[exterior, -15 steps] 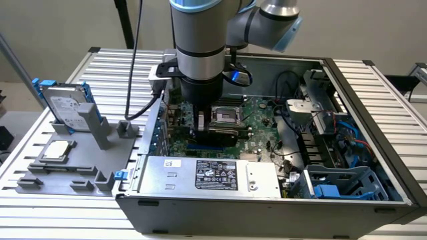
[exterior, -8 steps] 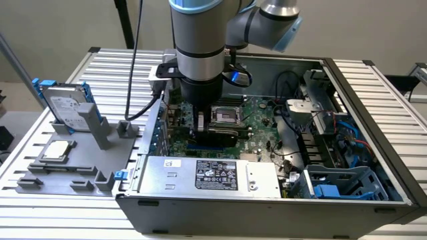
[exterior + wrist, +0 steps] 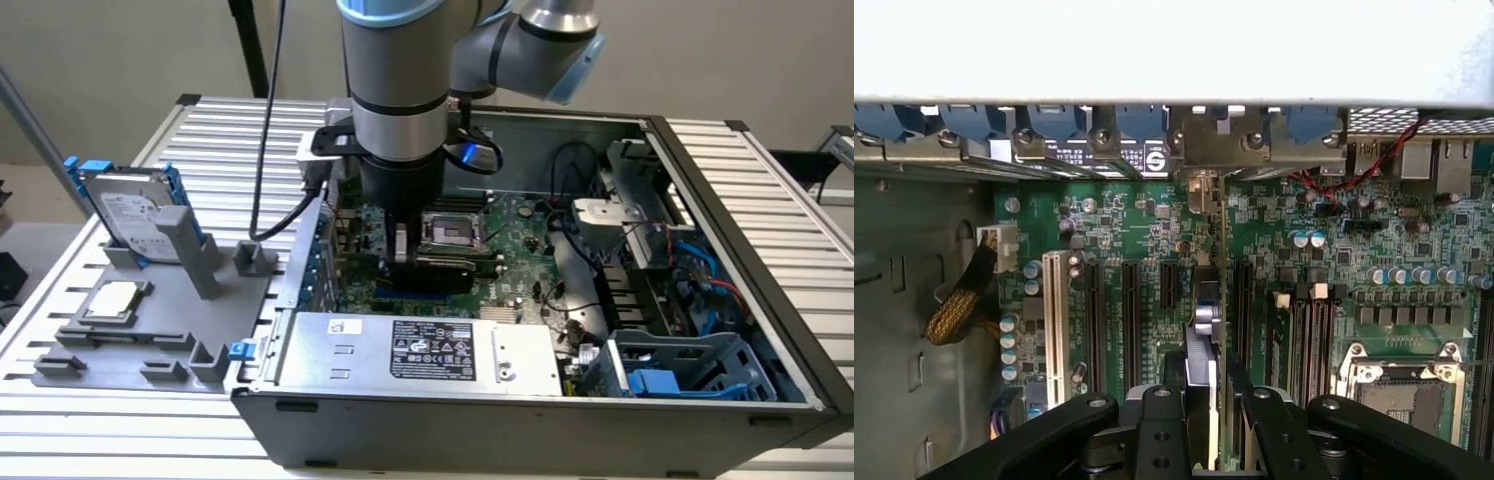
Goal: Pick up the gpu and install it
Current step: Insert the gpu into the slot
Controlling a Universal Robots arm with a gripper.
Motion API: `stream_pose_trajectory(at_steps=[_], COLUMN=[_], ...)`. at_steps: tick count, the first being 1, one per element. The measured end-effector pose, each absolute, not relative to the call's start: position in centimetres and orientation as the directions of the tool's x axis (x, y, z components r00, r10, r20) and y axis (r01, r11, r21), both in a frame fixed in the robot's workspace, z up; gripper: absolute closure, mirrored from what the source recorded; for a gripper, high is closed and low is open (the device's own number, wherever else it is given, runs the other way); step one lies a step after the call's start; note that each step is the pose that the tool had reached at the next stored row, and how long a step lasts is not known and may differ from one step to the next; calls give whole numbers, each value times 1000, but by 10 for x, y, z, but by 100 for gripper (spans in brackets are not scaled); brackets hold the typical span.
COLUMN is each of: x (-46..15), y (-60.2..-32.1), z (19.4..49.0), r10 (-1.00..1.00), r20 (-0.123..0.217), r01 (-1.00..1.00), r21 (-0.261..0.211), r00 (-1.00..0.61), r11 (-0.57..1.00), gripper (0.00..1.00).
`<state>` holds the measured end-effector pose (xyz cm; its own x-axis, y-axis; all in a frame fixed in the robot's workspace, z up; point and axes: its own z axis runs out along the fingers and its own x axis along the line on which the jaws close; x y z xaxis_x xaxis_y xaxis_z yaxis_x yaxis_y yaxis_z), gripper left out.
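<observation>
The gpu (image 3: 1220,290) appears edge-on in the wrist view as a thin green card. It stands upright over the motherboard's black expansion slots (image 3: 1129,310), and its silver bracket end (image 3: 1202,190) is close to the case's rear slot openings. My gripper (image 3: 1212,432) is shut on the card, with black fingers (image 3: 1159,430) on either side of it. In the exterior view my gripper (image 3: 400,260) reaches down inside the open computer case (image 3: 534,430), over the green motherboard (image 3: 521,250) on the exterior view's left. I cannot tell whether the card's edge is seated in a slot.
A CPU socket (image 3: 451,232) lies just beside the gripper. The power supply (image 3: 414,350) fills the case's near side, and cables and drive cages (image 3: 667,300) take up the exterior view's right. Outside the case, a grey holder (image 3: 147,340) carries a hard drive (image 3: 134,210) and a CPU chip (image 3: 114,298).
</observation>
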<state>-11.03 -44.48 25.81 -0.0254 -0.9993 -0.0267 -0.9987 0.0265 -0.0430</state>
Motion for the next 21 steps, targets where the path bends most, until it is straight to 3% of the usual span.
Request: stream_pose_trajectory(at_steps=[21], x=[-111], y=[-445], z=[252], r10=[-999], r20=[-26], r01=[-999], r21=[-43], r00=[-26], r11=[27], gripper=[74])
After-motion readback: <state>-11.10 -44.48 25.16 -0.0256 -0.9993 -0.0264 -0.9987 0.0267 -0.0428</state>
